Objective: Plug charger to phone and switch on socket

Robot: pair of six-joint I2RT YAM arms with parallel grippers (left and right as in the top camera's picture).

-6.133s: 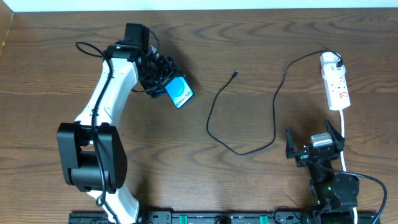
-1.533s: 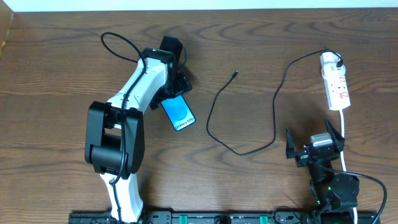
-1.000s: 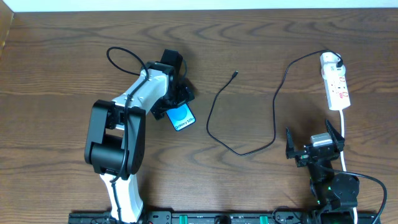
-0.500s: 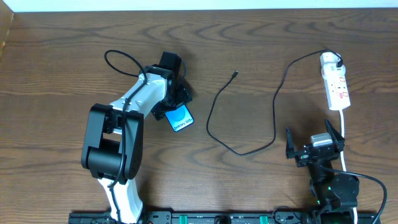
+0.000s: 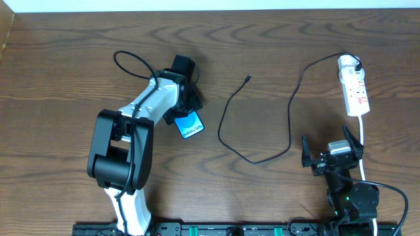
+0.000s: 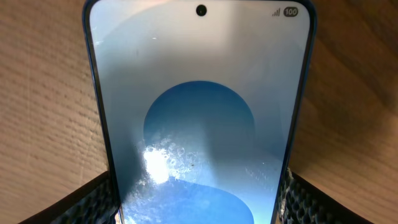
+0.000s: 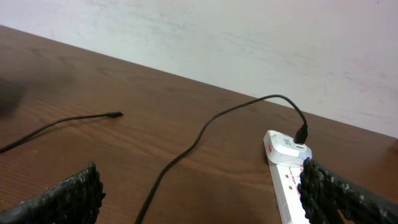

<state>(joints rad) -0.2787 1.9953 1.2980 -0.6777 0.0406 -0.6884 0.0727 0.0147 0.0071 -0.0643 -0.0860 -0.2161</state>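
The phone [image 5: 190,124] with a cyan-blue screen lies on the table left of centre, its top end between the fingers of my left gripper [image 5: 182,105]. In the left wrist view the phone [image 6: 199,118] fills the frame and both fingers press its sides. The charger cable [image 5: 289,124] loops across the middle; its small free plug [image 5: 247,78] lies apart from the phone, its other end sits in the white socket strip [image 5: 353,92] at the far right. My right gripper [image 5: 331,152] is open and empty near the front right. The right wrist view shows the cable [image 7: 186,149] and strip [image 7: 289,180].
The socket's white cord [image 5: 363,147] runs down the right side past my right arm's base [image 5: 351,200]. My left arm [image 5: 134,131] reaches across the left half of the wooden table [image 5: 59,78]. A pale wall [image 7: 249,43] stands beyond the far edge.
My left gripper carried the phone a little towards the front and lowered it. In the last half second the arm and phone shifted only slightly. The right arm has not moved.
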